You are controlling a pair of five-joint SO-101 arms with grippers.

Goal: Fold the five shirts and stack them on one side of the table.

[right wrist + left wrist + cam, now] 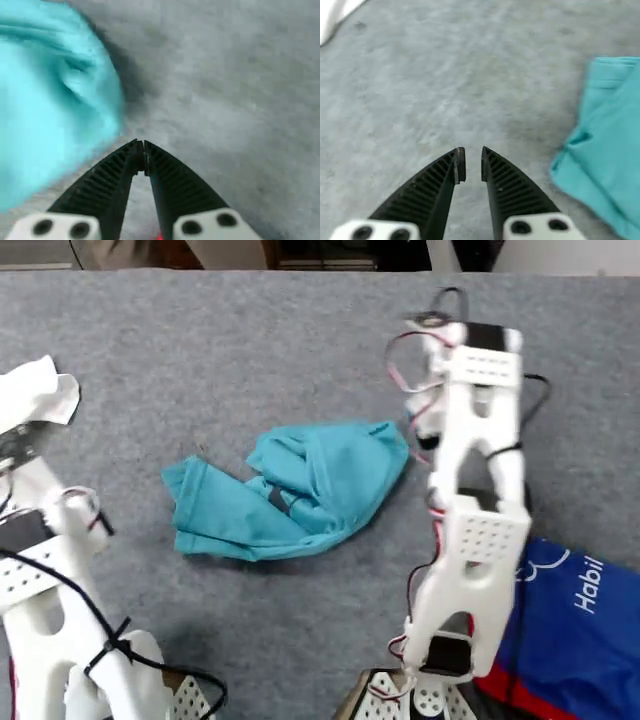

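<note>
Your black ribbed left gripper (pixel 473 165) hangs with its tips a little apart; your black ribbed right gripper (pixel 144 159) has its tips pressed together.

White printed lettering (pixel 588 583) runs at a slant across a blue fabric item (pixel 575 655) that lies at the near edge of the grey table (pixel 200 360), just beside the base of an arm (pixel 470 540). The fabric's edge cuts the lettering short, so just its first few letters show. To the left of the letters, a thin white outline drawing (pixel 546 562) with rounded, cloud-like curves is printed on the same blue fabric.
</note>
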